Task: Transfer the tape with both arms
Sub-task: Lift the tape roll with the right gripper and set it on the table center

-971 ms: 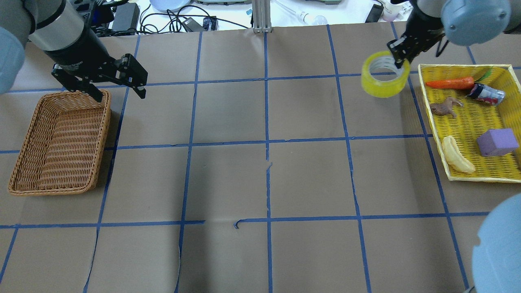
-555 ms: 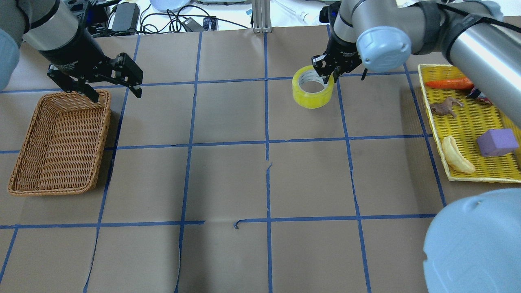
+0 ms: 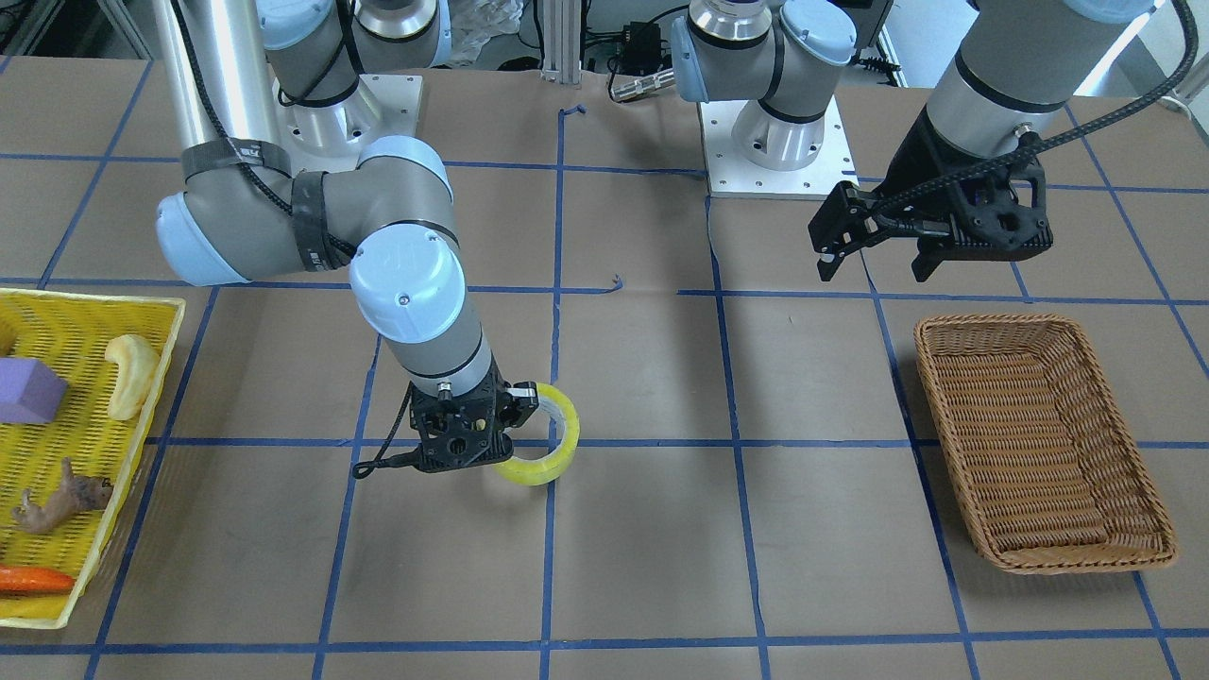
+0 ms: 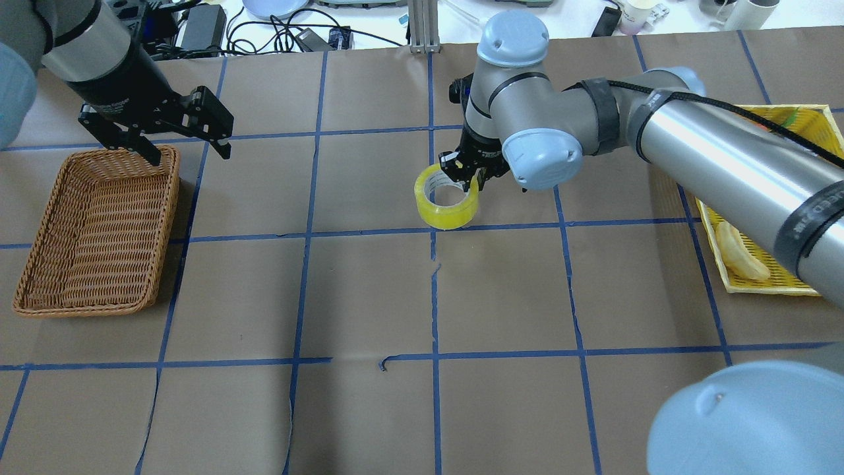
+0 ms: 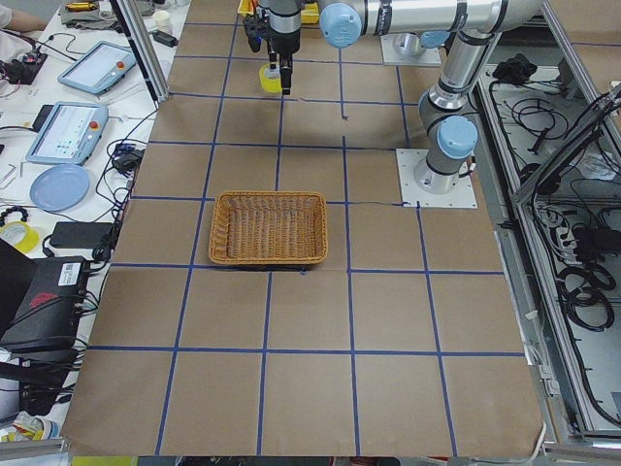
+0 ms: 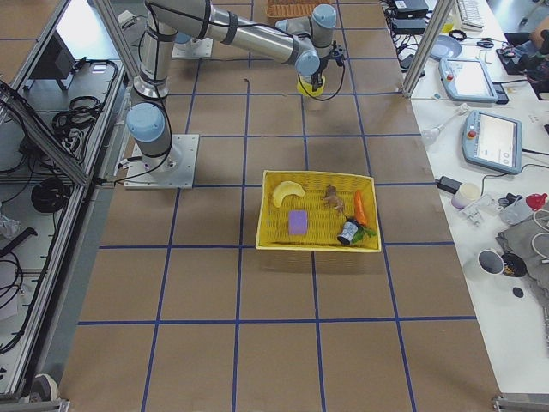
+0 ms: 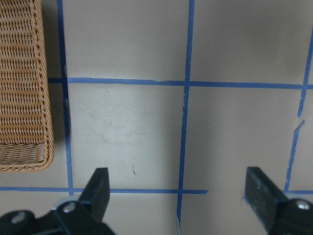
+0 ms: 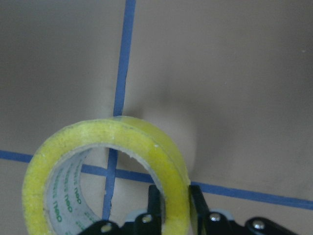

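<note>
The yellow tape roll (image 4: 447,206) hangs low over a blue grid crossing near the table's middle. It also shows in the front view (image 3: 535,469) and close up in the right wrist view (image 8: 112,134). My right gripper (image 4: 469,175) is shut on the tape's wall, one finger inside the whitish core and one outside (image 8: 176,205). I cannot tell whether the roll touches the table. My left gripper (image 4: 191,148) is open and empty, hovering high above bare table to the right of the wicker basket (image 4: 86,310), well left of the tape. Its spread fingers show in the left wrist view (image 7: 178,191).
The wicker basket (image 3: 945,397) is empty, at the table's left end. A yellow tray (image 4: 765,285) at the right end holds a banana (image 4: 738,254) and other items, partly hidden by my right arm. Cables and devices lie beyond the far edge.
My right arm has carried the tape leftward from beside the yellow tray to the table's middle, and lower. My left gripper has stayed open and almost still.
</note>
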